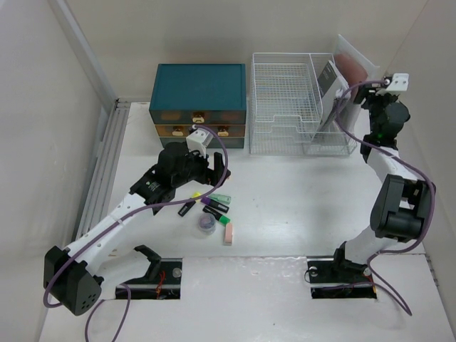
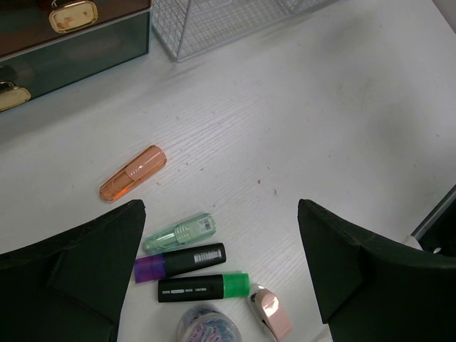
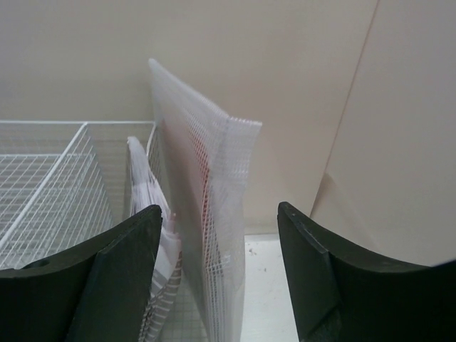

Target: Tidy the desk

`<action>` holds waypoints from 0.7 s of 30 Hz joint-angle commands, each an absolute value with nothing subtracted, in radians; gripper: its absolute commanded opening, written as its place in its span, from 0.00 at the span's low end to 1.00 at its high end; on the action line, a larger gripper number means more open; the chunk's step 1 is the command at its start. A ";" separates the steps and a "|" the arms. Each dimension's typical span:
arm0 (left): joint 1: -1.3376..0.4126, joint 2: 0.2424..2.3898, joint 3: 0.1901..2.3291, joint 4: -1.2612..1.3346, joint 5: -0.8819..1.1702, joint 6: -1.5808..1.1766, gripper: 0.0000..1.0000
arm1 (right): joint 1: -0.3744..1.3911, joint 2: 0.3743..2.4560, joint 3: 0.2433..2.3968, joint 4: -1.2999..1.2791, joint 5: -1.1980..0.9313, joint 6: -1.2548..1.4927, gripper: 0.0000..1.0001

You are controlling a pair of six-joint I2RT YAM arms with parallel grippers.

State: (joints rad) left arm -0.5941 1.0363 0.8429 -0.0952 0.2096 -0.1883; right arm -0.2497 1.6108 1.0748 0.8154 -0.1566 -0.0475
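Note:
The white desk (image 1: 299, 206) holds a cluster of small items at left centre. My left gripper (image 2: 221, 263) hovers above them, open and empty, and shows in the top view (image 1: 211, 174). Below it lie a mint highlighter (image 2: 179, 232), a purple-capped black marker (image 2: 181, 261), a green-capped black marker (image 2: 203, 286), a tub of paper clips (image 2: 206, 324), a pink correction tape (image 2: 269, 311) and, apart, an orange highlighter (image 2: 133, 172). My right gripper (image 3: 221, 263) is open, its jaws either side of an upright white mesh pouch (image 3: 214, 214) at the back right (image 1: 353, 64).
A teal drawer box (image 1: 198, 89) stands at the back, its brass handles in the left wrist view (image 2: 71, 14). A white wire rack (image 1: 281, 100) stands beside it, with a striped booklet (image 3: 146, 206) leaning in its right end. The wall is close behind the pouch.

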 commanded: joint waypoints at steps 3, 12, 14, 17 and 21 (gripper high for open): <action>-0.592 0.999 0.831 -0.066 0.224 -0.193 0.86 | -0.259 1.638 1.164 0.790 -0.127 -0.035 0.70; -0.592 1.008 0.831 -0.066 0.224 -0.193 0.86 | -0.259 1.739 1.282 0.781 -0.140 -0.002 0.66; -0.592 1.008 0.831 -0.066 0.224 -0.193 0.86 | -0.259 1.767 1.292 0.781 -0.140 -0.002 0.57; -0.583 1.017 0.831 -0.066 0.224 -0.193 0.86 | -0.259 1.790 1.315 0.781 -0.149 0.008 0.29; -0.583 1.017 0.831 -0.066 0.224 -0.193 0.86 | -0.268 1.812 1.324 0.790 -0.182 0.049 0.00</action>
